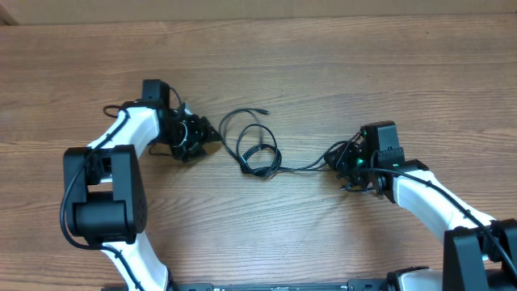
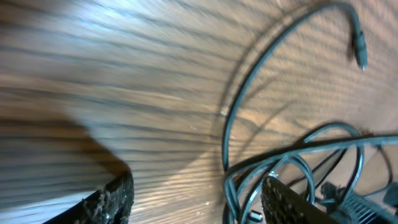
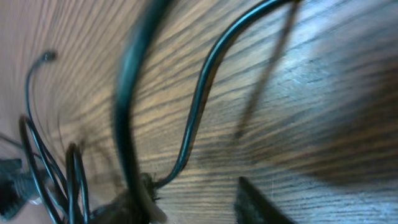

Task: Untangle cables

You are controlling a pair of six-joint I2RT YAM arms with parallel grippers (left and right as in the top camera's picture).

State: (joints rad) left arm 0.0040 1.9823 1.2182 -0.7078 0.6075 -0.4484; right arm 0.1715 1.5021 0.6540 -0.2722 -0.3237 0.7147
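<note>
The cables (image 1: 258,153) lie as thin black loops on the wood between my two grippers, with one plug end (image 1: 263,111) at the back. A strand (image 1: 303,166) runs right toward my right gripper (image 1: 335,158). My left gripper (image 1: 203,137) sits just left of the loops. In the left wrist view, the left gripper (image 2: 199,202) is open over bare wood, and the cables (image 2: 261,62) crowd against its right finger (image 2: 286,199). The right gripper (image 3: 193,205) is open too. A cable (image 3: 199,99) curves down to its left finger (image 3: 134,205), and a blurred strand (image 3: 124,106) crosses close to the camera.
The wooden table (image 1: 323,65) spreads on all sides. My left arm (image 1: 105,186) fills the near left and my right arm (image 1: 436,198) the near right. The opposite gripper (image 2: 367,202) shows beyond the loops in the left wrist view.
</note>
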